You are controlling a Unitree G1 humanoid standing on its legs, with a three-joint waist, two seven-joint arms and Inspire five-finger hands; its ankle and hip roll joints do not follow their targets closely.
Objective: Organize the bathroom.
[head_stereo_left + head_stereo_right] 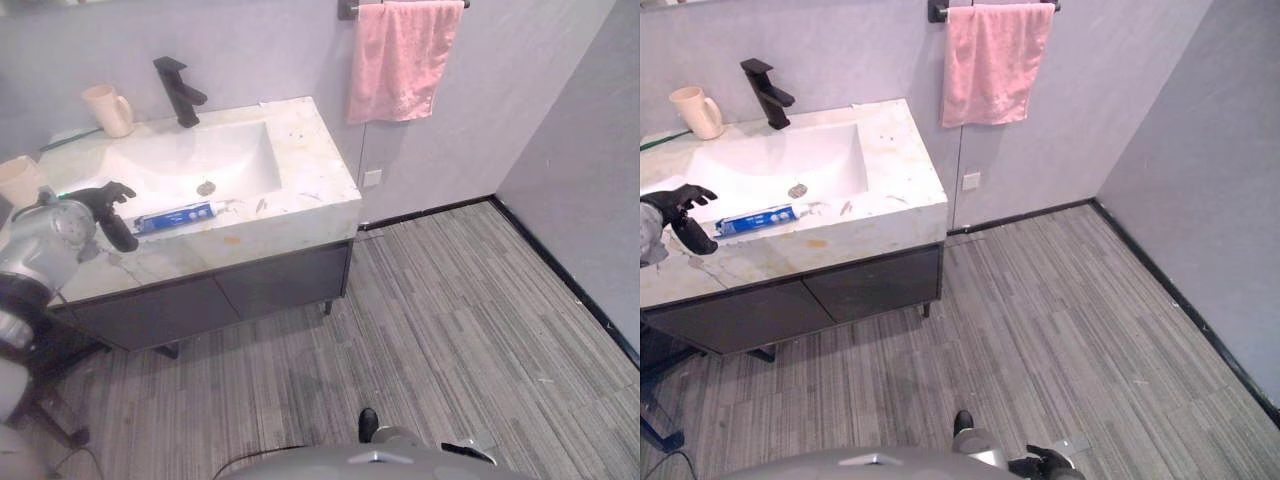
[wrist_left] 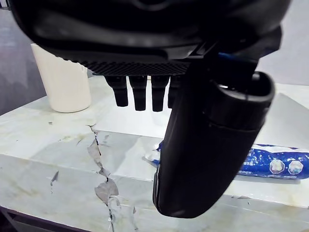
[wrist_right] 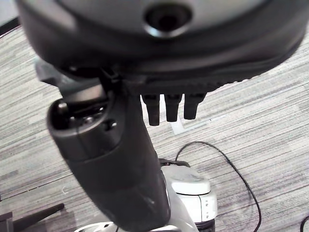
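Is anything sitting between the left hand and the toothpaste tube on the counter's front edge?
Nothing visible. The left hand hovers open just beside the near end of the toothpaste tube, with bare marble counter between them. The cup and faucet stand farther back, out of the way.

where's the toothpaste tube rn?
The blue-and-white toothpaste tube lies on the marble counter's front edge, before the white basin, beside the left hand.

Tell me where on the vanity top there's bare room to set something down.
The right ledge of the countertop, between the basin and the towel wall, is bare. The front strip is crowded: the toothpaste tube lies there with the left hand beside it. The back left corner holds a cup by the faucet.
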